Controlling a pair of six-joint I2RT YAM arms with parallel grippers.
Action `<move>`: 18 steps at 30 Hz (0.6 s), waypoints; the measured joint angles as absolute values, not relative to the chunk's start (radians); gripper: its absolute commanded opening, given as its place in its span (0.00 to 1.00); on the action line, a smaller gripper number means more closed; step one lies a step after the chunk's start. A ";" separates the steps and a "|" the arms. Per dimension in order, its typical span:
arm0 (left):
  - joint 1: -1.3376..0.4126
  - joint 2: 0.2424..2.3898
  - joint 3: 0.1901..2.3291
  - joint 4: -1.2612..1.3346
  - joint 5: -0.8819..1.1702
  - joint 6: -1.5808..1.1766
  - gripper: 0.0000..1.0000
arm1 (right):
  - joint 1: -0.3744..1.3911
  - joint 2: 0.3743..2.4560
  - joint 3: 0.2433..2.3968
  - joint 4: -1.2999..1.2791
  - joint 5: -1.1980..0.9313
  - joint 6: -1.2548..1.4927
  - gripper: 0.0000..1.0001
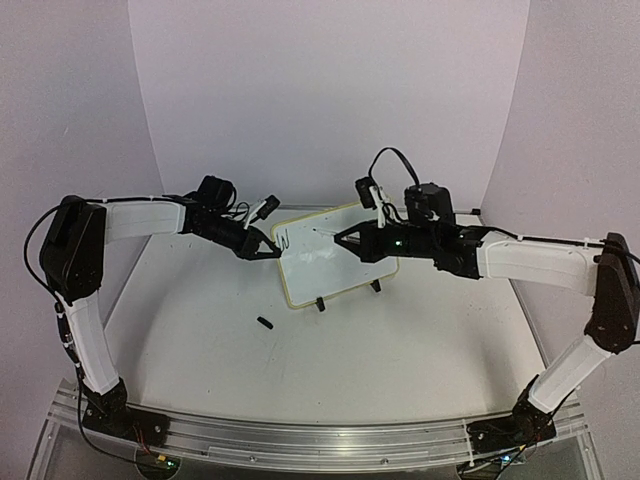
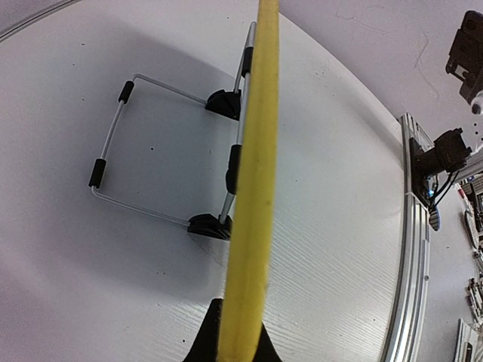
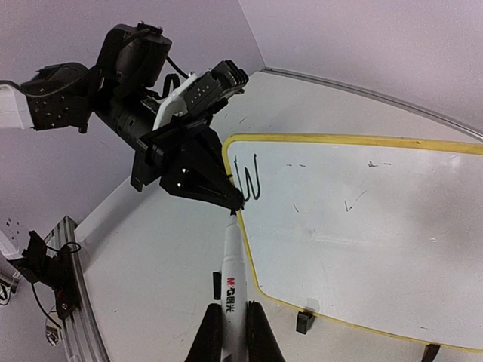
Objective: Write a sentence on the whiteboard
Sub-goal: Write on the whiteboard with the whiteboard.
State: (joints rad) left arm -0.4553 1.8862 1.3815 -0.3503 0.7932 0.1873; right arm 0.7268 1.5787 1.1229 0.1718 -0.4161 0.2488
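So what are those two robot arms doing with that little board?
They're writing on it. The left claw pinches the whiteboard by its yellow edge, probably to steady it. The right claw is shut on a white marker, whose tip sits at the board near that same edge. The sentence is only one letter, like a W. A small black thing, maybe the cap, lies on the table.
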 measured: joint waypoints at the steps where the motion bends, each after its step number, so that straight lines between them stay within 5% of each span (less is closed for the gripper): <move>1: -0.455 1.886 1.382 -0.350 0.793 0.188 0.00 | 0.717 1.579 1.121 0.186 -0.434 0.257 0.00; 18: -0.455 1.886 1.382 -0.359 0.801 0.215 0.00 | 0.681 1.751 1.180 0.268 -0.528 0.297 0.00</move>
State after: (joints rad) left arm -0.4553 1.8862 1.3819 -0.3594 0.8005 0.2150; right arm 0.6811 1.7508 1.1801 0.2681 -0.5282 0.2974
